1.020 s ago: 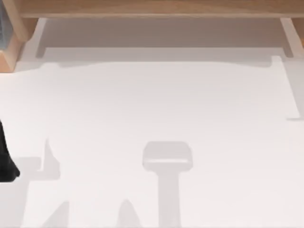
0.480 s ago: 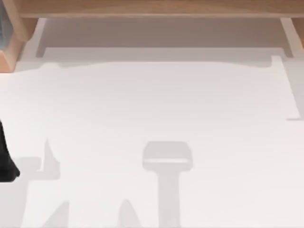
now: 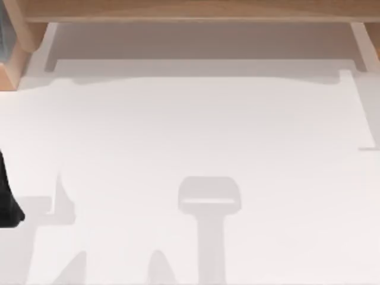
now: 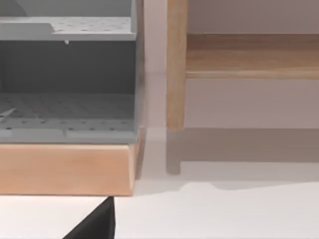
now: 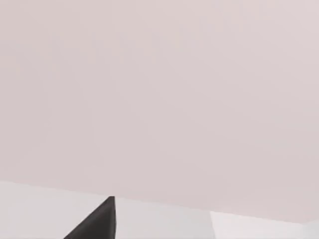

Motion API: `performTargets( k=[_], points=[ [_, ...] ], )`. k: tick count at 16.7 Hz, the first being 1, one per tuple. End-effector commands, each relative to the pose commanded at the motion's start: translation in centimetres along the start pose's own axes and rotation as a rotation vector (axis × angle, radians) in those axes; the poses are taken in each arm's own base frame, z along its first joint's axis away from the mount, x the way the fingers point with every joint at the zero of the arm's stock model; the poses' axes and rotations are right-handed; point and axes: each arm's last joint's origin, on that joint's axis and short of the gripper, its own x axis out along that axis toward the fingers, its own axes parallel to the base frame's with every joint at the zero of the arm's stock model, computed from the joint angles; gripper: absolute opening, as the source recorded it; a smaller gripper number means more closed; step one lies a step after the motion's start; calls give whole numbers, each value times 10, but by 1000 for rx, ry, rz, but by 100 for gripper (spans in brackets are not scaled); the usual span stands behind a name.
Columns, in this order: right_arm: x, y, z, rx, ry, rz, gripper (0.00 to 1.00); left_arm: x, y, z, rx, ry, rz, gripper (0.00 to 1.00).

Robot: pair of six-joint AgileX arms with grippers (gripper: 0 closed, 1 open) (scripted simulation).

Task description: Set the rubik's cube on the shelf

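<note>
The rubik's cube is out of view. The shelf [image 3: 190, 9] is a light-brown wooden board running along the table's far edge in the top view. One of its side supports [image 4: 176, 64] and part of the board [image 4: 249, 55] appear in the left wrist view. My left arm [image 3: 7, 202] is a black shape at the table's left edge, well short of the shelf. A black tip of my left gripper [image 4: 97, 225] pokes in over the white tabletop. A black tip of my right gripper [image 5: 97, 224] stands before a plain pale wall.
A grey perforated rack [image 4: 67, 74] on a wooden base [image 4: 65, 169] stands just left of the shelf's left support, at the table's far-left corner [image 3: 9, 56]. Grey shadows of the arms lie on the white tabletop [image 3: 208, 119].
</note>
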Motion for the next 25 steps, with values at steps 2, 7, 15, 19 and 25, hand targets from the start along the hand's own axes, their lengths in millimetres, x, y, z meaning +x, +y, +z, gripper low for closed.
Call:
performTargets(
  k=[2, 7, 15, 19, 25],
  points=[
    [13, -12, 31, 119, 70, 64, 100, 0, 0, 0, 0, 0, 0, 100],
    [27, 3, 122, 334, 270, 292, 100, 0, 0, 0, 0, 0, 0, 100],
    [7, 79, 213, 422, 660, 612, 100, 0, 0, 0, 0, 0, 0, 100],
    [8, 105, 217, 416, 791, 675, 100, 0, 0, 0, 0, 0, 0, 100],
    [8, 106, 215, 418, 802, 677, 100, 0, 0, 0, 0, 0, 0, 100]
  ],
)
